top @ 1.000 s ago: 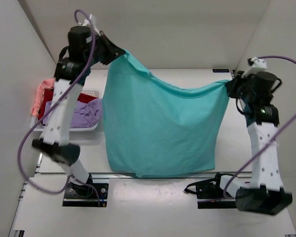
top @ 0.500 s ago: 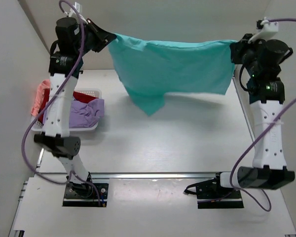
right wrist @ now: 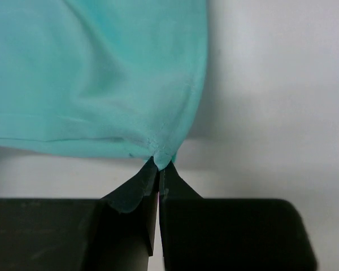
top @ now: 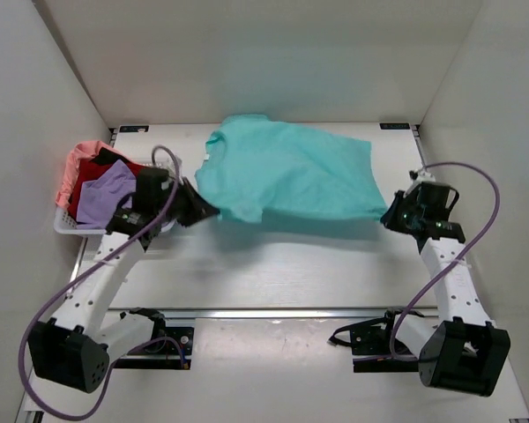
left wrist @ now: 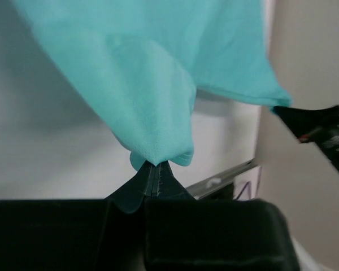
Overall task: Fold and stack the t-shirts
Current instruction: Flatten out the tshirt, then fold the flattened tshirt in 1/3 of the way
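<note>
The soft teal short-sleeved t-shirt (top: 291, 176) is stretched across the far middle of the white table (top: 273, 264), its near side edge lifted (a shadow shows beneath). The left gripper (left wrist: 152, 169) has its jaws clamped on the near sleeve, and the right gripper (right wrist: 159, 165) is clamped on a hem corner. A lavender purple shirt (top: 101, 196), a dark red shirt (top: 97, 169) and a salmon pink shirt (top: 75, 167) lie heaped in the white plastic mesh basket (top: 70, 229) at the left edge.

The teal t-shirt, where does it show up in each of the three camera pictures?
Top external: teal t-shirt in the middle, stretched between left gripper and right gripper.
Left wrist: teal t-shirt in the upper part, sleeve pinched in the left gripper.
Right wrist: teal t-shirt at upper left, corner pinched in the right gripper.
Shared landmark: the white table beneath.
</note>
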Controlling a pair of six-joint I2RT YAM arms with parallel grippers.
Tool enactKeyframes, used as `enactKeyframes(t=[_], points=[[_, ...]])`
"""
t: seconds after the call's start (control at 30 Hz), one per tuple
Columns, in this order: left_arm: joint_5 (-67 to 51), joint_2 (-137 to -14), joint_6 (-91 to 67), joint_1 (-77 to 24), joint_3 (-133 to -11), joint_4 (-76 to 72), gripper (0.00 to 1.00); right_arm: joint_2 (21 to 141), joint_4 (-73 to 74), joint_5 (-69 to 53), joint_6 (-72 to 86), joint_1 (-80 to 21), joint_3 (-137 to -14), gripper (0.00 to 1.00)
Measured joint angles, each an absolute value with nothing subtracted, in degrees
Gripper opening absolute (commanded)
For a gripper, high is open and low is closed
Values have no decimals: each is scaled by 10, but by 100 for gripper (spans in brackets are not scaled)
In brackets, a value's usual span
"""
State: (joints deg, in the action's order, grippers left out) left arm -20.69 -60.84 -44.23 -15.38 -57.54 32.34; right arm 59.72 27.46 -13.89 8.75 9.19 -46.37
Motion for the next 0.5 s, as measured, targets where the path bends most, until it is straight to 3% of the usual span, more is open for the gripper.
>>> enactKeyframes(t=[0.2, 0.5], points=[[-219, -604, -457, -153, -376, 335, 0, 575, 332, -145, 122, 93, -390, 0], [-219, -599, -460, -145, -358, 350, 0, 668, 441, -105, 154, 79, -422, 0]])
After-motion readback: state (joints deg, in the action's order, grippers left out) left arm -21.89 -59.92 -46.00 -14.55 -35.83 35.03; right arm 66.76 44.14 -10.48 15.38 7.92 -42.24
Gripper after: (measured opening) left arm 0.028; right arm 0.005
